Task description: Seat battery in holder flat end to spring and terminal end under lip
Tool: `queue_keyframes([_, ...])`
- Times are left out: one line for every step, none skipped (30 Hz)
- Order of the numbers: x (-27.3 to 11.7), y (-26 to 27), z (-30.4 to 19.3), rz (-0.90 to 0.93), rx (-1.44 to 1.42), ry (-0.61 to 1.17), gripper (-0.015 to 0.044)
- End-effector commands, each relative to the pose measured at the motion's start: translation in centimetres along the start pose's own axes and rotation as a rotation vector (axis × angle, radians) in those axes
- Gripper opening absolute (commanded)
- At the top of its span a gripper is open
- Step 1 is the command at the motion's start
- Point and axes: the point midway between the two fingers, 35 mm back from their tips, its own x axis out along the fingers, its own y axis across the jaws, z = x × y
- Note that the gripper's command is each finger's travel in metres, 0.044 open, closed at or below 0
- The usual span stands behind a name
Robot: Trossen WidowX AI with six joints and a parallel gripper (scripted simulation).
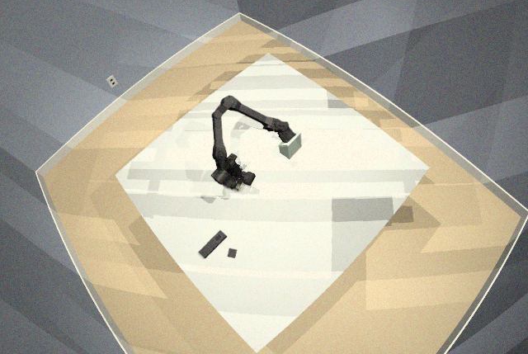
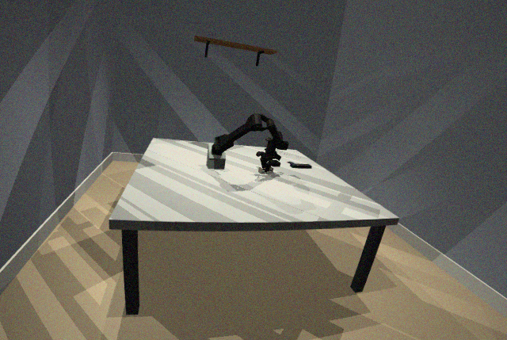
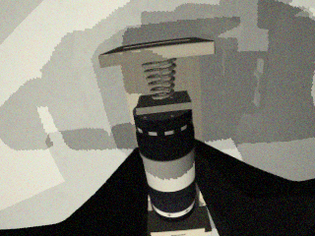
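Note:
The holder (image 3: 205,48) (image 2: 261,170) is pale, with its spring-end wall at the top of the wrist view and its other end at the bottom edge. Its coil spring (image 3: 161,81) stands exposed between that wall and a small dark square plate (image 3: 163,101). The black and grey battery (image 3: 169,169) lies lengthwise in line with the spring, its far end at the plate. My gripper (image 3: 166,150) (image 1: 239,186) (image 2: 267,169) is shut on the battery from both sides, low over the table. The battery's underside, its height in the holder and its contact with the lip are hidden.
On the white table (image 1: 272,295) (image 2: 204,205), a dark oblong object (image 1: 212,244) (image 2: 300,165) and a small dark square (image 1: 232,252) lie away from the gripper. The arm's grey-green base block (image 1: 290,147) (image 2: 215,162) stands on the table. A shelf (image 2: 235,44) is on the wall.

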Motion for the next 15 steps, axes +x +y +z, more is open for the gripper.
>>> queue_keyframes([0.0,-0.1,-0.1,0.000,0.000,0.000,0.0086])
queue_keyframes([0.0,-0.1,-0.1,0.000,0.000,0.000,0.0086])
queue_keyframes([0.0,-0.1,-0.1,0.000,0.000,0.000,0.0112])
queue_keyframes([0.0,-0.1,-0.1,0.000,0.000,0.000,0.0139])
queue_keyframes([0.0,-0.1,-0.1,0.000,0.000,0.000,0.0165])
queue_keyframes([0.0,-0.1,-0.1,0.000,0.000,0.000,0.0188])
queue_keyframes([0.0,-0.1,-0.1,0.000,0.000,0.000,0.0188])
queue_keyframes([0.0,-0.1,-0.1,0.000,0.000,0.000,0.0188])
queue_keyframes([-0.1,-0.1,-0.1,0.000,0.000,0.000,0.0188])
queue_keyframes([-0.3,0.0,-0.1,0.000,0.000,0.000,0.0188])
queue_keyframes([-0.4,0.0,-0.1,0.001,0.000,0.000,0.0188])
queue_keyframes([-0.6,0.0,-0.1,0.001,0.001,0.000,0.0188])
queue_keyframes([-0.8,0.0,-0.1,0.001,0.001,0.000,0.0188])
queue_keyframes([-1.1,0.1,-0.1,0.002,0.001,0.000,0.0188])
queue_keyframes([-1.3,0.1,-0.1,0.002,0.002,0.000,0.0188])
